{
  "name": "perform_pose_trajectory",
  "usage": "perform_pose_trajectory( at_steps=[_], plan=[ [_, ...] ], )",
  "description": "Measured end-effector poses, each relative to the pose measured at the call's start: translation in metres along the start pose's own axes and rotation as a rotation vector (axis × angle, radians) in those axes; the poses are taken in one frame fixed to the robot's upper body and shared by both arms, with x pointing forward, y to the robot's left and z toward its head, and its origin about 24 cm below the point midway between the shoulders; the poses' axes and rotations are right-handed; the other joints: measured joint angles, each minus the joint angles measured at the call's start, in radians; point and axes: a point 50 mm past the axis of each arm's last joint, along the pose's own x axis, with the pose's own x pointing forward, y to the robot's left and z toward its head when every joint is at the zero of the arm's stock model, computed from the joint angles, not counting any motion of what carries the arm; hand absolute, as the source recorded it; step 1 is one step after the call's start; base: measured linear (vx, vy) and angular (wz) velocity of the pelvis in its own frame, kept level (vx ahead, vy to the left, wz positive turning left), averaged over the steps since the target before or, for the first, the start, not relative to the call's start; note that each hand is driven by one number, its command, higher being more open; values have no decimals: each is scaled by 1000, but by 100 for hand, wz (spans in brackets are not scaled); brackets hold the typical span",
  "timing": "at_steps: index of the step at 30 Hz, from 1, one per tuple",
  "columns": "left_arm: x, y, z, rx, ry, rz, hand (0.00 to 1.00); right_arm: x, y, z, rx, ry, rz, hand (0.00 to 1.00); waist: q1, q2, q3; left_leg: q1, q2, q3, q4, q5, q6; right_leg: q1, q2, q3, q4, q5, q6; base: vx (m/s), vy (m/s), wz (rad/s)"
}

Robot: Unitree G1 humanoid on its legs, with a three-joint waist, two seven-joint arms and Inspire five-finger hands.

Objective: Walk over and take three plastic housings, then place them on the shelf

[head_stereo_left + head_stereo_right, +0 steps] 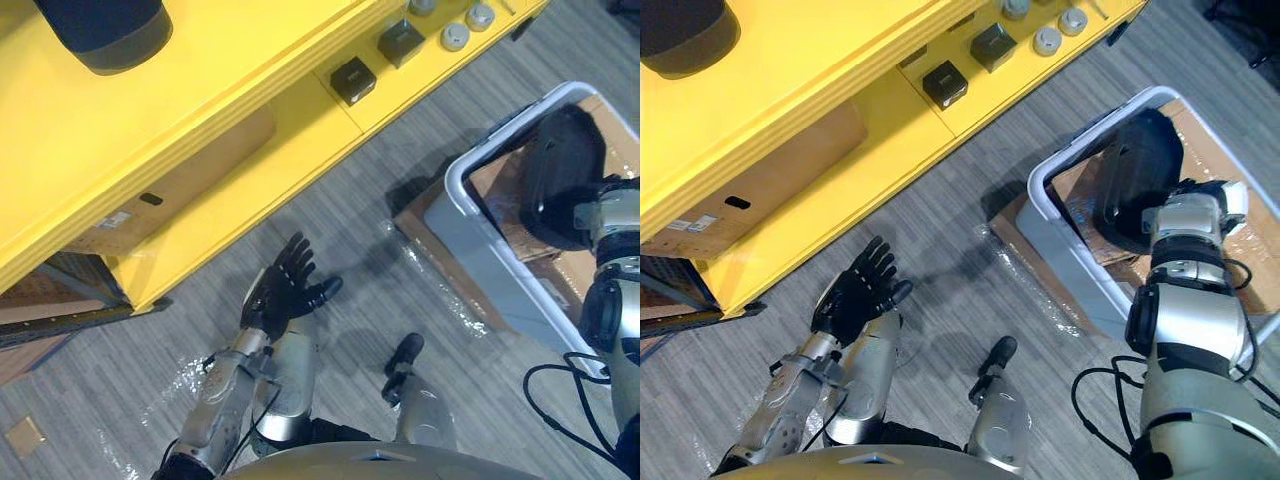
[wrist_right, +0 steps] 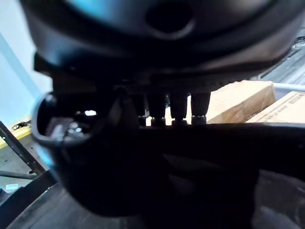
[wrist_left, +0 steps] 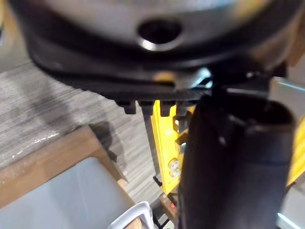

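The black housing [image 1: 1135, 170] stands tilted in the white bin [image 1: 1060, 245] against the right hand [image 2: 157, 52], grasp impossible to tell, while the left hand [image 1: 285, 290] hangs released beside the yellow shelf [image 1: 300, 140].

Housing [image 1: 1137, 175] in bin [image 1: 1065, 255], right of shelf [image 1: 890, 150]

**Odds and ends around a grey floor**

A grey carpet floor [image 1: 380, 230] fills the middle. At right stands a white-rimmed bin [image 1: 470, 250] filled with cardboard boxes [image 1: 497, 185]. Top centre sit two small black boxes [image 1: 352, 80] and, beside them, pale round discs [image 1: 455, 37]. A dark housing [image 1: 100, 30] is at upper left, a cardboard box [image 1: 180, 190] below it, and a cardboard scrap [image 1: 25, 437] at lower left.
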Motion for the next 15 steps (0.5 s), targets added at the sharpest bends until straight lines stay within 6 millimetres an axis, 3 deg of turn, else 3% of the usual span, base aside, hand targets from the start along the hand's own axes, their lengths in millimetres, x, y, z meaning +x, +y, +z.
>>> perform_pose_trajectory(
  at_steps=[6,15],
  plan=[
    [-8,-5,16,11,-63,-60,100,3,7,-29,-75,32,-81,0,-16,-39,1,36,11,10,-22,13,-4,32,4,-2,-3,0,0,-8,2,1],
    [-20,-5,33,170,-93,-102,100,-1,-3,-33,-143,-168,-271,0,-61,-103,0,100,47,84,-51,14,-8,60,18,53,-56,22,10,-10,18,-20]
  ],
)
